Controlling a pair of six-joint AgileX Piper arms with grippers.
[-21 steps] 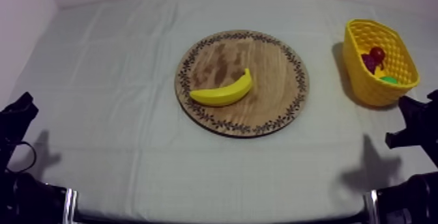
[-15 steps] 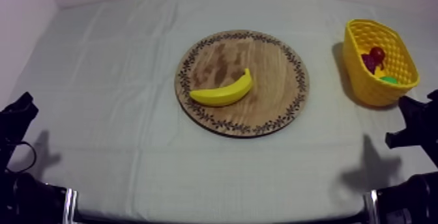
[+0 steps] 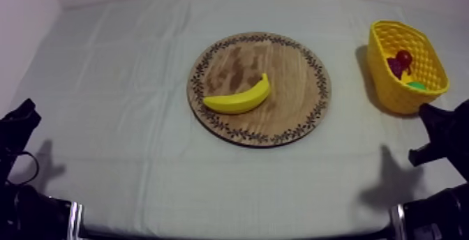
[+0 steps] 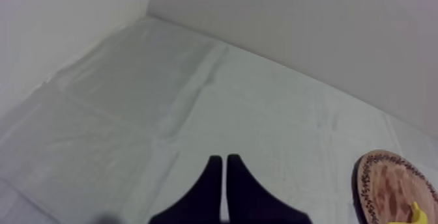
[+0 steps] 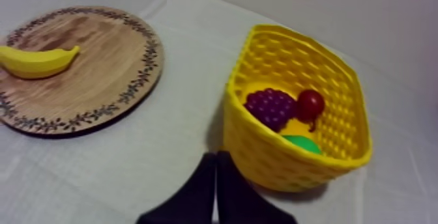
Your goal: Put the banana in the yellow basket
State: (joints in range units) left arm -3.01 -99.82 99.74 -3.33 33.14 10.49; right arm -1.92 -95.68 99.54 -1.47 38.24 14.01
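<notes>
**Counter** (image 3: 125,82): one, covered from left edge to right by a grey-white cloth (image 3: 105,166). The cloth shows faint fold creases, some running left to right and some near to far, in a loose grid. The far and left edges meet pale walls.

**Lying directly on it:**

1. Board (image 3: 289,72): round and wooden, with a dark leaf-pattern ring just inside the rim and a darker mottled patch on its far-left part. It lies flat on the cloth about mid-counter, slightly right of centre.
2. Basket (image 3: 388,89): yellow, with lattice walls and an open top. It stands upright on the cloth at the far right, well apart from the board, with cloth between them. Its shadow falls on the cloth at its left side.
</notes>
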